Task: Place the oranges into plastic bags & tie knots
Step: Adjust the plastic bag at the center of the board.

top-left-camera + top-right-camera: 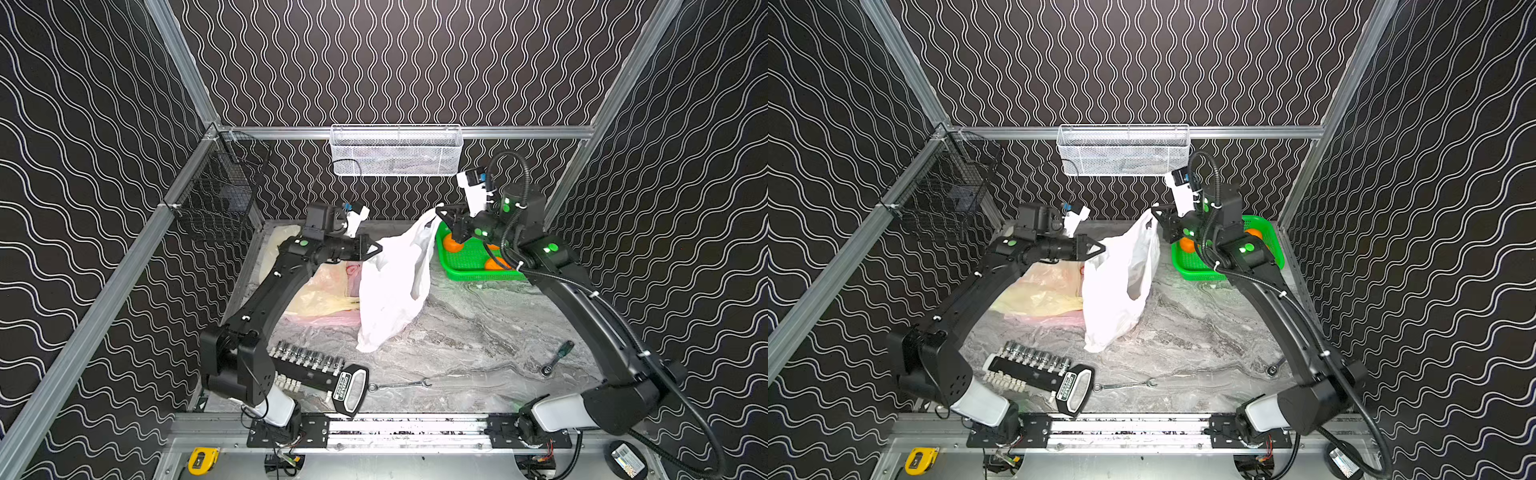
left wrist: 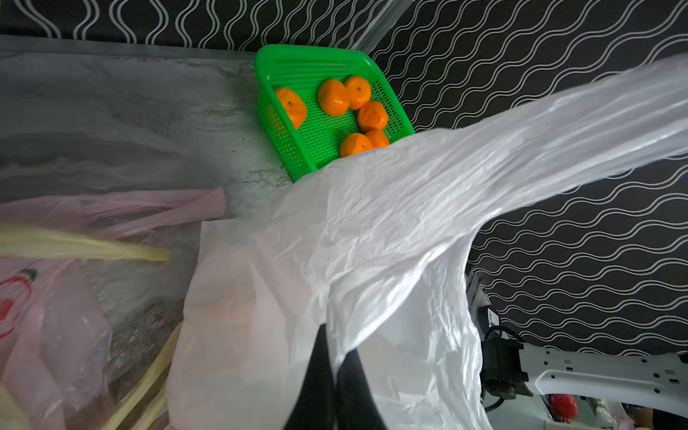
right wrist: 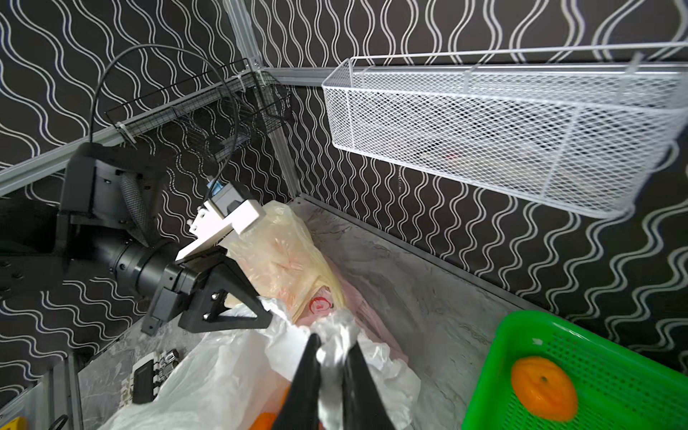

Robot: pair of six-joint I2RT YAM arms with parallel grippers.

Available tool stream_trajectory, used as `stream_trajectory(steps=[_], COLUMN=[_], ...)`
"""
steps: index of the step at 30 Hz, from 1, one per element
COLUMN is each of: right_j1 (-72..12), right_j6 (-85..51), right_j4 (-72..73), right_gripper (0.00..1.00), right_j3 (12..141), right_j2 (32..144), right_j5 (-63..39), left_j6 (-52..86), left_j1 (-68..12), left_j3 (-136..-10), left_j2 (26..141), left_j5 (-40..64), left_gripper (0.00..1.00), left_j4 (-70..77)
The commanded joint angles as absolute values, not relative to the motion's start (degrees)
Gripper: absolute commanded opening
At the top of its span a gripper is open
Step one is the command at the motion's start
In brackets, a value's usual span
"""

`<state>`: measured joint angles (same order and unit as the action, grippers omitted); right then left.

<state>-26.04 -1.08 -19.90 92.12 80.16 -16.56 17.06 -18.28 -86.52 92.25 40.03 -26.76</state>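
Two arms (image 1: 266,299) stretched inward, left claw (image 1: 375,250) and right claw (image 1: 441,212) clamped on white bag (image 1: 390,291)

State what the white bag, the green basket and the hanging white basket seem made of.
The white bag: thin plastic film, crinkled, semi-translucent, glossy. The green basket: rigid moulded plastic, glossy, evenly perforated. The hanging white basket: probably white-coated metal mesh, diamond openings, wire frame.
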Motion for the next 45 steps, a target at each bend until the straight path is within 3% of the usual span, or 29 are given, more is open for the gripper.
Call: stream_trajectory(steps=[1, 8, 11, 14, 18, 21, 24, 32, 45], right_j1=[-26.4, -28.8, -29.4, -29.4, -29.3, -29.3, -28.7, -22.6, -20.0], right_j6=[-3.0, -8.1, -12.4, -17.0, -20.6, -21.4, -22.3, -24.6, -26.7], right_j4=[-24.0, -30.7, -29.3, -29.3, -30.9, -32.4, -34.1, -34.2, -32.4], right_gripper=[0.13, 0.12, 0.1, 0.09, 0.09, 0.09, 0.09, 0.09, 0.09], right_j3=[91.0, 88.3, 85.2, 83.8, 85.3, 88.4, 92.4, 96.1, 93.4], right_j2=[76.5, 69.0, 67.6, 68.5, 71.2, 73.9, 77.3, 82.3, 81.7], right_j5=[-13.0, -14.0, -13.4, -9.7, -5.1, -3.4, -3.0, -12.5, -17.3], left_j6=[13.8, 10.5, 10.9, 14.1, 17.2, 10.9, 4.3, -2.3, -15.7], left_j1=[-21.4, -26.2, -26.3, -23.7, -18.2, -19.3, -25.7, -42.0, -56.6], left_j3=[-92.4, -110.3, -113.6, -113.5, -105.3, -100.3, -92.4, -74.0, -82.4], left_j2=[95.7, 107.5, 110.2, 109.9, 101.2, 92.8, 82.9, 68.1, 77.9], left_j5=[39.0, 40.4, 39.2, 34.4, 28.3, 22.6, 16.1, 13.9, 15.1], left_gripper=[0.0, 0.0, 0.21, 0.53, 0.79, 0.88, 0.97, 0.99, 0.99], left_j4=[-29.1, -34.0, -33.6, -32.2, -28.0, -31.9, -33.6, -21.9, -20.2])
